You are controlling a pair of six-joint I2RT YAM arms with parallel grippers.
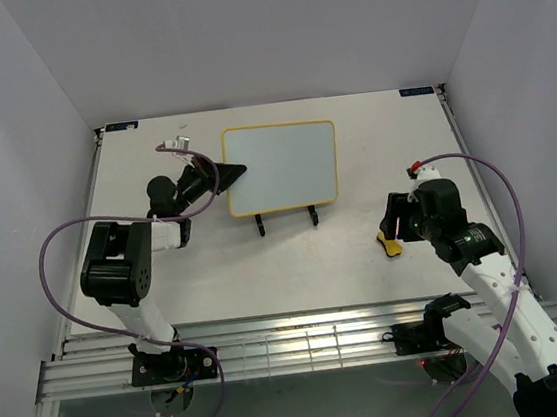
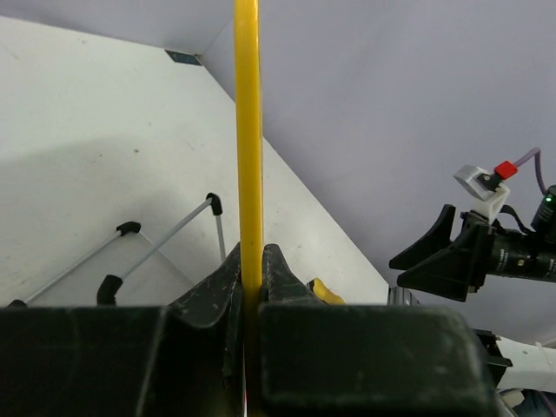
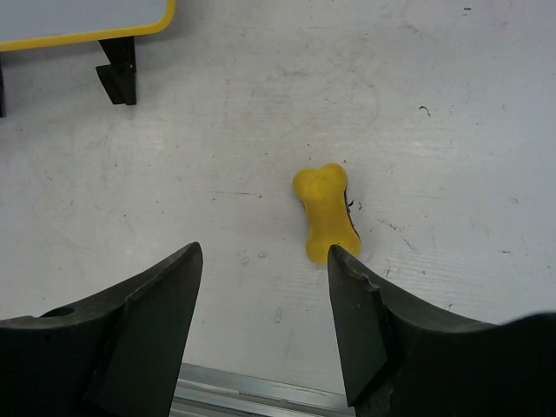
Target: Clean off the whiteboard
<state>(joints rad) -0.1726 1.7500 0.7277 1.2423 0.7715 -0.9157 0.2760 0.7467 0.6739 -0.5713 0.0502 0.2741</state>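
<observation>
whiteboard [image 2: 248,130] edge clamped, eraser [image 3: 326,213] lying loose

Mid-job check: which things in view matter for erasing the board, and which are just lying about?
Job:
whiteboard, its edge clamped by the left gripper
yellow eraser on the table, below the open right gripper
black easel at the board

Lying about:
dark labels at the table's far corners
</observation>
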